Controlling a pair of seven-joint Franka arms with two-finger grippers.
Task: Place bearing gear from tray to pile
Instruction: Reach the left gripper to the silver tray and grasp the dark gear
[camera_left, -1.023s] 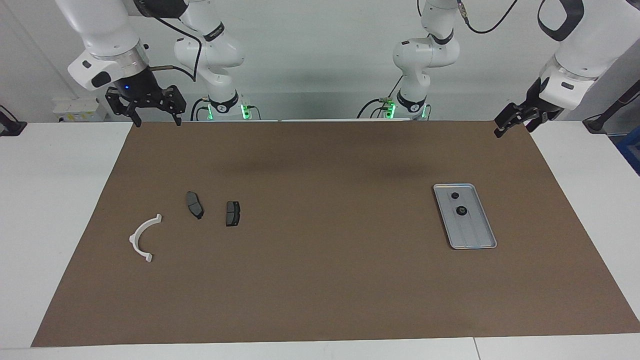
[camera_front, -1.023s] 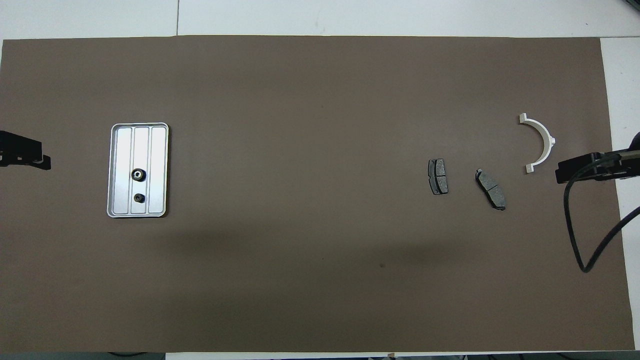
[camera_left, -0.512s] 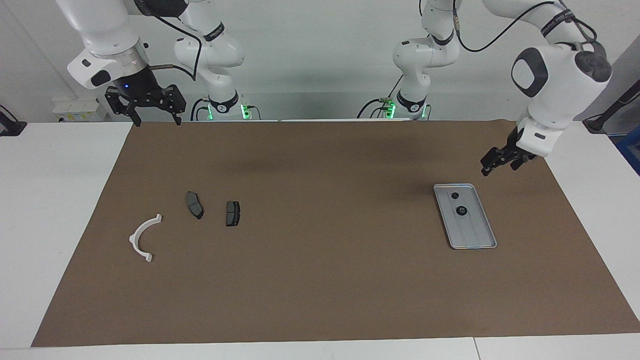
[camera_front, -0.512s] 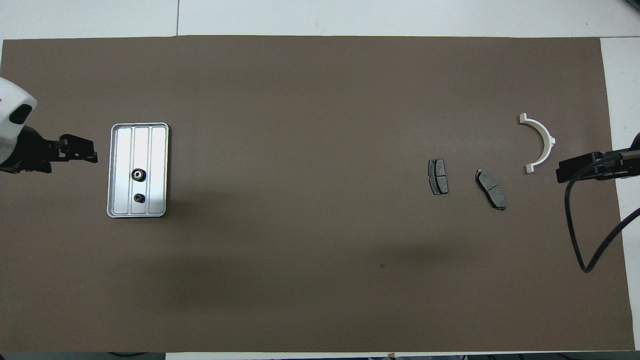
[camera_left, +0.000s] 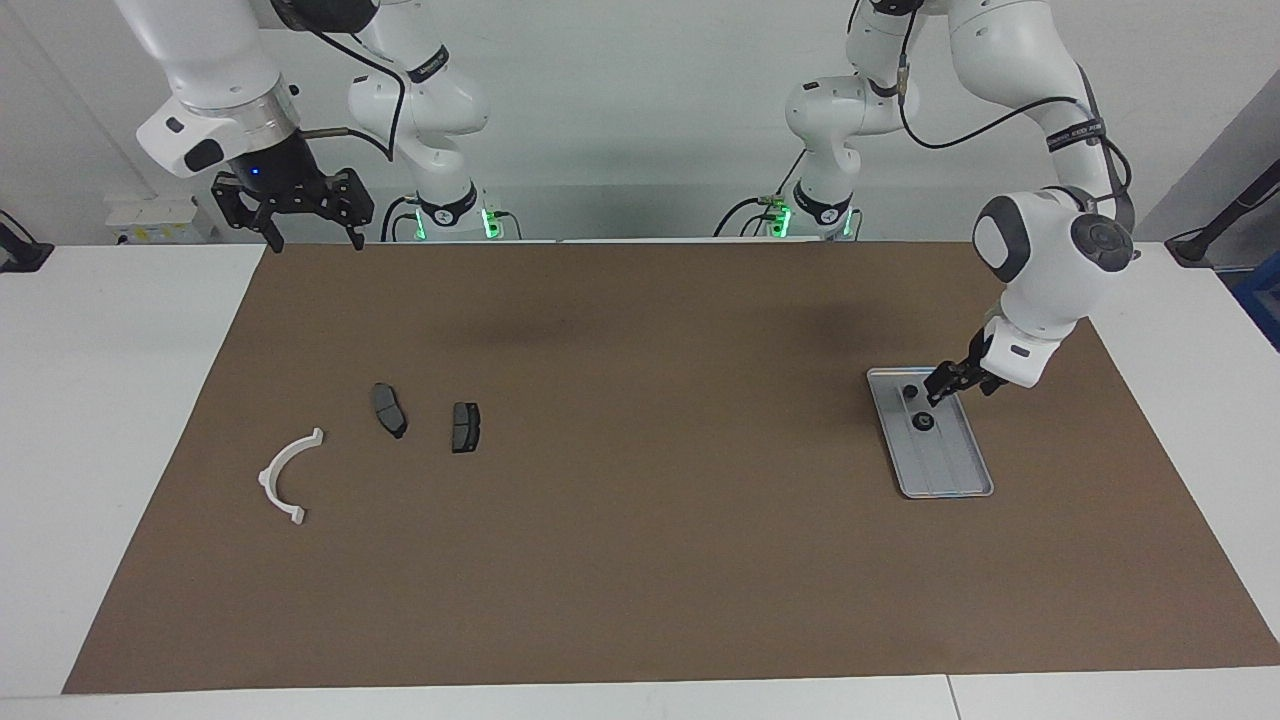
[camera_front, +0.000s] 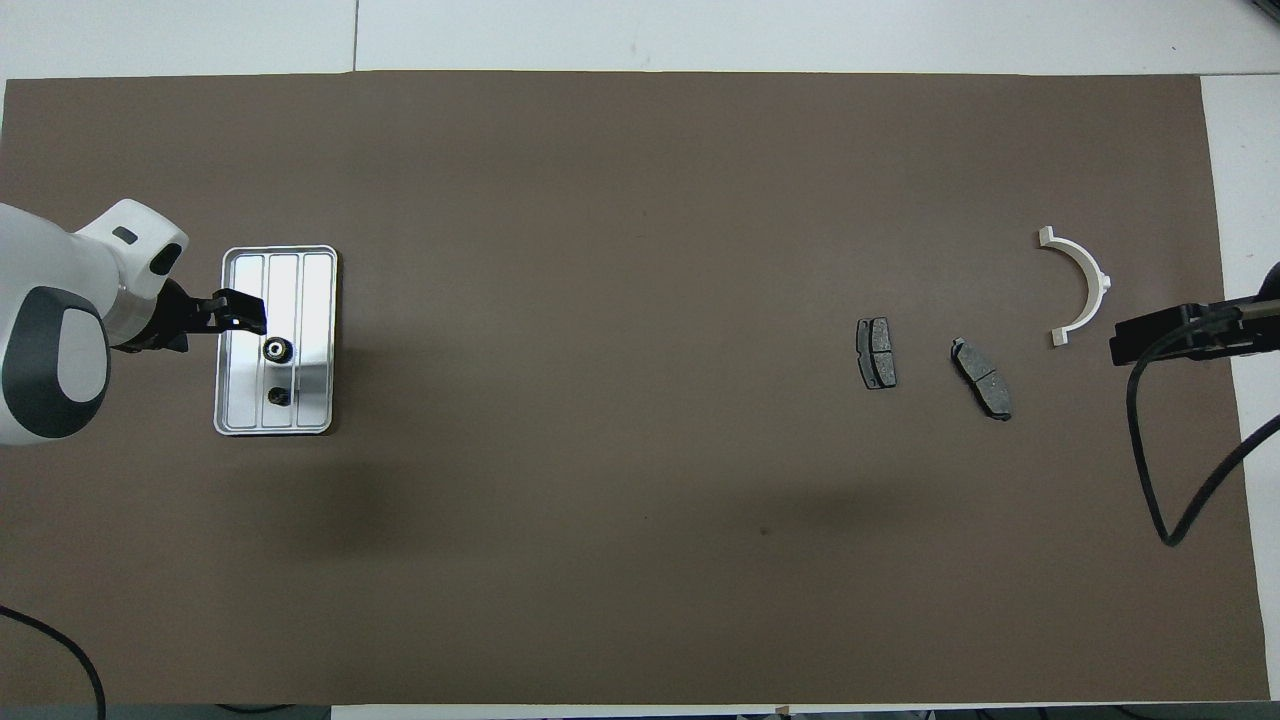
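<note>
A: Largest first. The counter (camera_left: 120, 420) is white, with a brown mat (camera_left: 640, 520) over most of it.

B: Arms next. The left arm comes in at its own end and bends down; the left gripper (camera_left: 938, 390) hangs low over the tray's edge, at the middle of the tray's outer long side. Its fingers are apart; they carry nothing I can make out.

A: Right arm?

B: It waits. The right gripper (camera_left: 312, 238) is raised over the mat's edge at the right arm's end, fingers apart, nothing between them.

A: Tray.

B: The tray (camera_left: 955, 480) is silver-grey, rectangular, ridged lengthwise, and lies flat on the mat toward the left arm's end. Overhead, the left gripper (camera_front: 245, 312) covers its rim (camera_front: 225, 420) beside the gears.

A: Contents?

B: Two dark round parts. The bearing gear (camera_front: 275, 349) sits about mid-tray; a smaller gear (camera_front: 280, 396) lies nearer the robots. In the facing view the gripper tips are just above the bearing gear (camera_left: 923, 422), not visibly touching.

A: Pile.

B: Toward the right arm's end, well apart from the tray: a white half-ring bracket (camera_left: 285, 475) and two dark brake pads (camera_left: 389, 410), (camera_left: 465, 427), none touching.
</note>
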